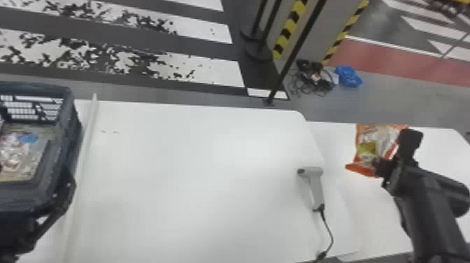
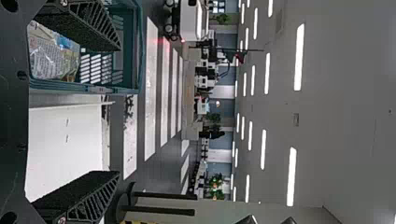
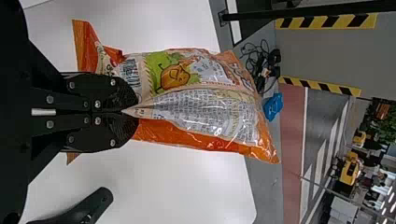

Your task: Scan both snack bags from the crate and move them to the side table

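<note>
Side desk (image 1: 381, 213), 3 o'clock in the head view: the orange snack bag (image 1: 370, 145) is over it, clamped in the right jaws, which are closed on the pinched back seam (image 3: 161, 103). This ridge probably suits flat fingers, sparing the plump body from crushing; the position suggests delivery (contact with the desk cannot be confirmed). The barcode (image 3: 130, 73) lies clear of the grip. The scanner (image 1: 314, 185), 4 o'clock, rests on the main desk (image 1: 192, 157) between crate (image 1: 70, 136) and side desk, presumably to shorten each transfer. The other snack bag (image 1: 17, 154) lies inside the crate at 9 o'clock, likely awaiting its scan.

Pose: the right arm (image 1: 426, 206) enters from 4 o'clock, angled up towards the bag; the left arm (image 1: 17, 230), 8 o'clock, is beside the crate, its jaws wide apart and empty.
</note>
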Robot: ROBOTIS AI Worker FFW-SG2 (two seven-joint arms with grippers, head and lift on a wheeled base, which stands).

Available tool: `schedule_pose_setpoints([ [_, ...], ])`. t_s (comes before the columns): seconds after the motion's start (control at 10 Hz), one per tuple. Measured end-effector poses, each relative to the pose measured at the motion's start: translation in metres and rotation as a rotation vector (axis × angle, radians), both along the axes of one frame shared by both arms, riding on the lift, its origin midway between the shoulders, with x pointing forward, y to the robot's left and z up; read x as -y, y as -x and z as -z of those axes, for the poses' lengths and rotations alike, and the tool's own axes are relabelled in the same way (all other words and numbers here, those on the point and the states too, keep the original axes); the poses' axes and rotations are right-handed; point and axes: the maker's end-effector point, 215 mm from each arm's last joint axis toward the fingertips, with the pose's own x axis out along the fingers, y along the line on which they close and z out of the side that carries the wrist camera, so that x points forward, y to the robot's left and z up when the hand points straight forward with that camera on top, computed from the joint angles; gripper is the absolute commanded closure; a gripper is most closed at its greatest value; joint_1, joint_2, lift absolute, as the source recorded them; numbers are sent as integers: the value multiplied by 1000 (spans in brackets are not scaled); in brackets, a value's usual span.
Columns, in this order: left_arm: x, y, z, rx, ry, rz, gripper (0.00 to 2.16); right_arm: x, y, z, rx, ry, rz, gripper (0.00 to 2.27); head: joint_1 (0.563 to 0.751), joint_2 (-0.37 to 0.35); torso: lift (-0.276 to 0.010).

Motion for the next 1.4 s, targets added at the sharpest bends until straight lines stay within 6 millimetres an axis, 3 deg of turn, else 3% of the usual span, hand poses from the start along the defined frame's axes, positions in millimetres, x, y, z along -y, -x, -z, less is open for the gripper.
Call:
schedule_pose_setpoints([
  [0.3, -2, 0, 0, 1, 2, 0, 43, -7, 18, 24, -38, -21, 7, 1062, 695, -350, -29],
  [0.4, -2, 0, -1, 3, 3, 1, 43, -9, 25, 31, -51, -27, 7, 397, 695, -350, -29],
  [0.5, -3, 0, -2, 6, 5, 2, 43, -12, 29, 37, -58, -34, 10, 211, 695, -350, -29],
  [0.9, -3, 0, -3, 8, 7, 2, 43, -6, 39, 39, -56, -34, 54, 76, 695, -350, -29],
  [1.1, -5, 1, -5, 10, 7, -1, 43, 2, 33, 15, 27, -1, 57, 124, 695, -350, -29],
  [1.2, -5, 1, -5, 11, 7, -3, 43, -5, 26, 0, 74, 21, 34, 124, 695, -350, -29],
  [1.4, -2, 1, -5, 9, 10, -1, 43, -49, 4, -21, 158, 40, -43, 127, 695, -350, -29],
])
